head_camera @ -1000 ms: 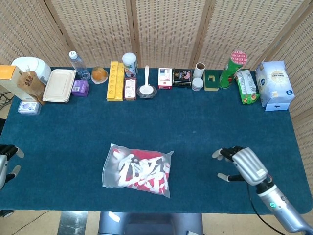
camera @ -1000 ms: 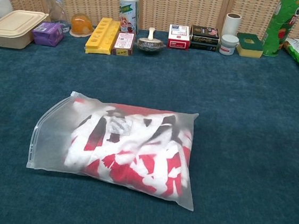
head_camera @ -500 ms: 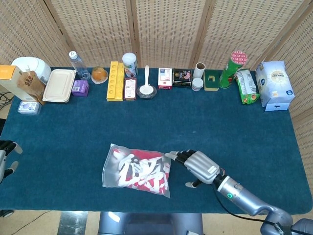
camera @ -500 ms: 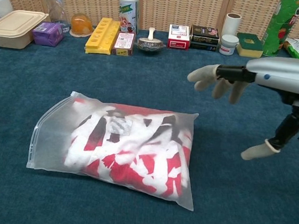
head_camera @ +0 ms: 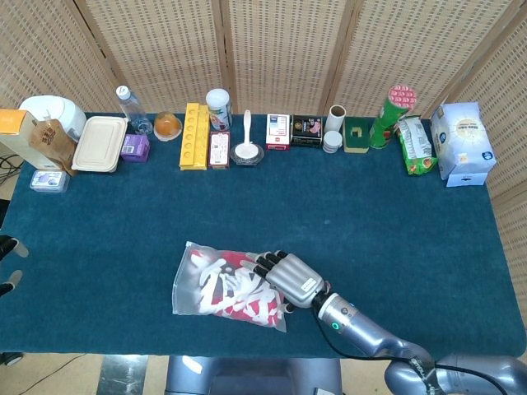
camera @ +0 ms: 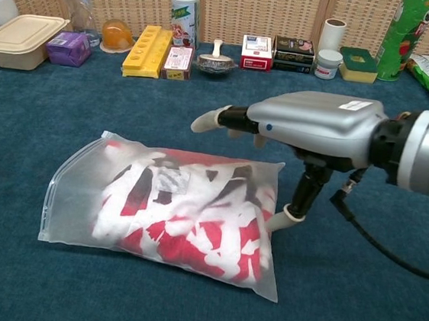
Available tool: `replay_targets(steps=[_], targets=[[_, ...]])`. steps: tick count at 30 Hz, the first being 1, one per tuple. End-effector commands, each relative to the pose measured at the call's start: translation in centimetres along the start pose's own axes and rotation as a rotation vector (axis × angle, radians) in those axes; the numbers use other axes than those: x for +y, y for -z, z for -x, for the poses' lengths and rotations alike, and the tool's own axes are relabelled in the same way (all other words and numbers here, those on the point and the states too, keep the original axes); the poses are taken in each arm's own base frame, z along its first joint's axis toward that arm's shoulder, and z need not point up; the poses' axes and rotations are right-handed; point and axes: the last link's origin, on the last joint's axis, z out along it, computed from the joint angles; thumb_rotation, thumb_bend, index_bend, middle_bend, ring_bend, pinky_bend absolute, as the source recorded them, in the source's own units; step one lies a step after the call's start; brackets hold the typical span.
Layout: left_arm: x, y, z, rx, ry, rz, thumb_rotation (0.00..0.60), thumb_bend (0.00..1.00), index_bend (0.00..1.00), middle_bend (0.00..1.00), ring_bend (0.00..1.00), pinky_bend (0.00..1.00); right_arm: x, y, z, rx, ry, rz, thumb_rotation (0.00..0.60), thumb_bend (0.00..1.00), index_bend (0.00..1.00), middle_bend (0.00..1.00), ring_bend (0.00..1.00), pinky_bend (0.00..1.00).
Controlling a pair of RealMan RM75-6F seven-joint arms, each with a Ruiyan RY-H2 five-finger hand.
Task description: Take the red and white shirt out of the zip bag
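A clear zip bag (head_camera: 216, 290) (camera: 82, 173) lies flat near the table's front edge, its zip end to the left in the chest view. The folded red and white shirt (head_camera: 239, 284) (camera: 185, 219) fills it. My right hand (head_camera: 290, 278) (camera: 314, 125) hovers over the bag's right end, fingers spread and reaching left above the bag. Its thumb (camera: 281, 217) points down and touches the bag's right edge. It grips nothing. Only two fingertips of my left hand (head_camera: 7, 265) show at the far left edge of the head view, spread apart, well away from the bag.
Along the table's back edge stand a lidded box (head_camera: 100, 143), a bottle (head_camera: 128, 104), a yellow tray (head_camera: 193, 136), a scrubbing brush, small boxes (head_camera: 306, 130), a green tube (head_camera: 389, 113) and a white pack (head_camera: 463, 141). Blue cloth (head_camera: 370, 214) covers the table.
My right hand has swept left from the right side of the table to above the bag's right end. My left hand has slid further out of view. The bag has not moved.
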Motion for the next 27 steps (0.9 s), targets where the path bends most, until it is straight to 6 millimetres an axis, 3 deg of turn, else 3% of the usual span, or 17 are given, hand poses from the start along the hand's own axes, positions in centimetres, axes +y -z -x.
replay_targets(steps=[1, 5, 10, 20, 27], targets=[[-0.2, 0.0, 0.0, 0.002, 0.001, 0.001, 0.6, 0.19, 0.52, 0.46, 0.37, 0.31, -1.2, -2.0, 0.6, -0.029, 0.022, 0.01, 0.6, 0.0, 0.0, 0.07, 0.17, 0.25], [-0.4, 0.2, -0.1, 0.004, 0.004, -0.005, 0.6, 0.19, 0.52, 0.46, 0.37, 0.31, -1.3, -3.2, 1.0, -0.023, 0.072, 0.045, 0.6, 0.0, 0.0, 0.06, 0.16, 0.24], [-0.7, 0.5, -0.1, 0.006, 0.002, -0.013, 0.6, 0.19, 0.52, 0.46, 0.37, 0.31, 0.2, -4.7, 1.0, 0.019, 0.228, 0.11, 0.6, 0.0, 0.0, 0.05, 0.14, 0.2], [-0.3, 0.5, -0.1, 0.005, 0.004, -0.002, 0.6, 0.19, 0.52, 0.46, 0.37, 0.31, 4.1, -5.9, -2.3, 0.094, 0.362, 0.188, 0.6, 0.0, 0.0, 0.05, 0.14, 0.16], [-0.1, 0.3, -0.2, 0.003, 0.004, 0.006, 0.6, 0.19, 0.52, 0.46, 0.37, 0.31, 2.2, -4.1, -3.6, -0.016, 0.263, 0.116, 0.6, 0.0, 0.0, 0.05, 0.14, 0.16]])
